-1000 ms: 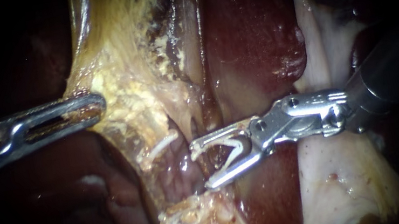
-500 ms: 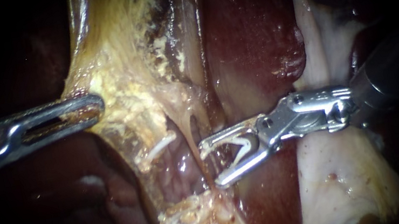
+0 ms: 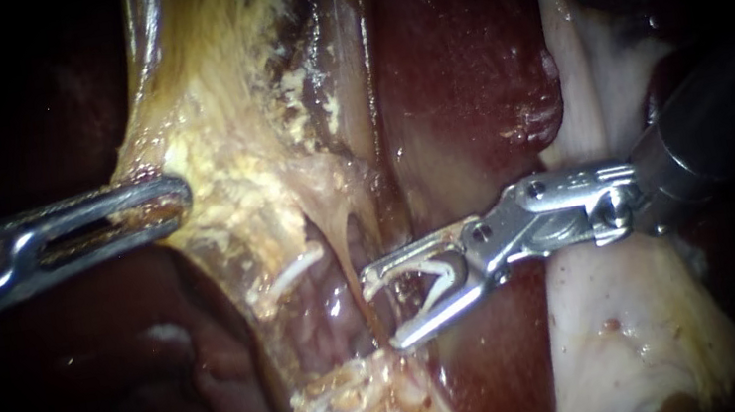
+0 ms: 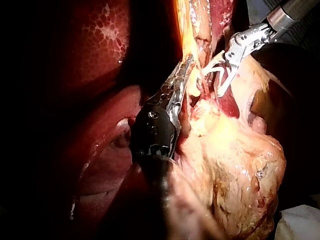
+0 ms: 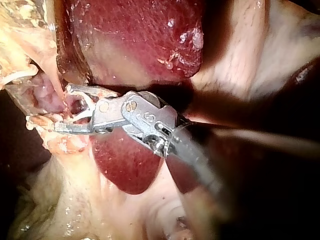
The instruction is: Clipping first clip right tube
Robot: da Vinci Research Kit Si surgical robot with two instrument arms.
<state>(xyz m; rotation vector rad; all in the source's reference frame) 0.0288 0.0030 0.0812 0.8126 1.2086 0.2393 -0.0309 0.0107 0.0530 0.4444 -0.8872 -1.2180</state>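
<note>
The right tube [image 3: 353, 264] is a thin tan strand running down between yellowish tissue [image 3: 225, 140] and the dark liver [image 3: 461, 48]. My right instrument [image 3: 382, 312] comes in from the right with its jaws open. An open white clip [image 3: 440, 272] sits between them, and the jaw tips stand at the tube, one on each side of its line. In the right wrist view the jaws [image 5: 62, 109] reach the tube [image 5: 54, 75]. My left instrument [image 3: 141, 210] is shut on the edge of the yellowish tissue and holds it to the left; its grip [image 4: 182, 82] also shows in the left wrist view.
A small white clip [image 3: 293, 271] lies on the tissue left of the tube. Pale tissue [image 3: 633, 341] lies under the right instrument's shaft. In the left wrist view a yellow fatty mass [image 4: 235, 165] lies beside the left instrument, with the right instrument [image 4: 220, 75] ahead.
The right instrument drew back a little to the right, then came left again to the tube, jaws still open. The left instrument has held still.
</note>
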